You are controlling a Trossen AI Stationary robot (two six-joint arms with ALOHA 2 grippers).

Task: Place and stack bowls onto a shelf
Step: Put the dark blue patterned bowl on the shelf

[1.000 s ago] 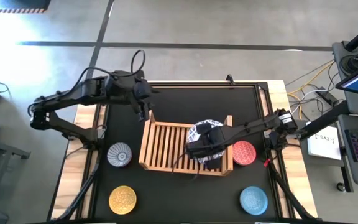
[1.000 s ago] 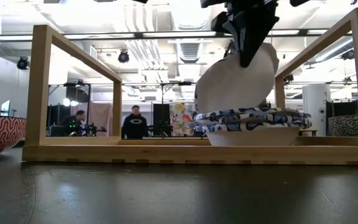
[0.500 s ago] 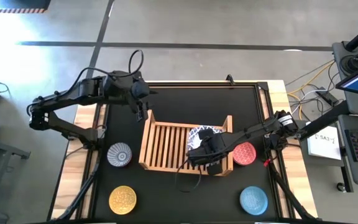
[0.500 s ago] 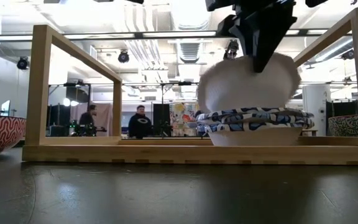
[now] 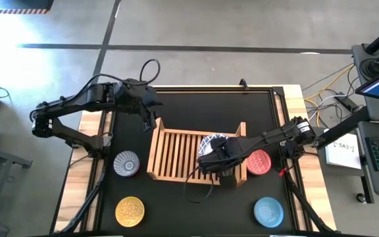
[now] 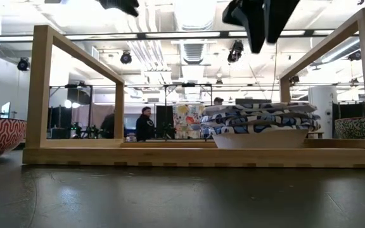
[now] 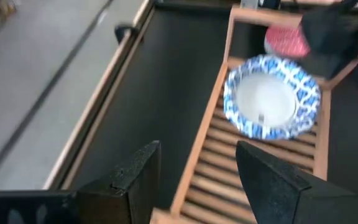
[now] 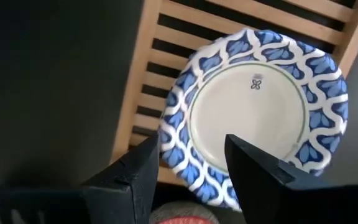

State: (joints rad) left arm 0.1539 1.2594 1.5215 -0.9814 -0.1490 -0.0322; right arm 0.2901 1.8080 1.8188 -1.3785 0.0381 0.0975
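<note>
The wooden shelf (image 5: 189,155) stands mid-table. A stack of white bowls with blue rims (image 6: 262,120) sits on its slatted base at the right end; the top bowl shows in the right wrist view (image 8: 260,106) and the left wrist view (image 7: 272,96). My right gripper (image 8: 188,180) is open and empty, above the stack's near side (image 5: 219,159), clear of it in the low view (image 6: 262,19). My left gripper (image 7: 197,180) is open and empty over the shelf's far left corner (image 5: 150,118).
Four small bowls rest on the black mat: grey-blue (image 5: 126,164) left of the shelf, yellow (image 5: 129,210) near left, red (image 5: 258,162) right of the shelf, light blue (image 5: 268,211) near right. The shelf's left part (image 5: 173,155) is bare slats. People stand in the room behind.
My right gripper has lowered a tilted white bowl onto the stack, let it go and risen clear, shifting a little toward the near edge. The bowl now lies level on top of the stack. My left gripper now shows at the top of the low view.
</note>
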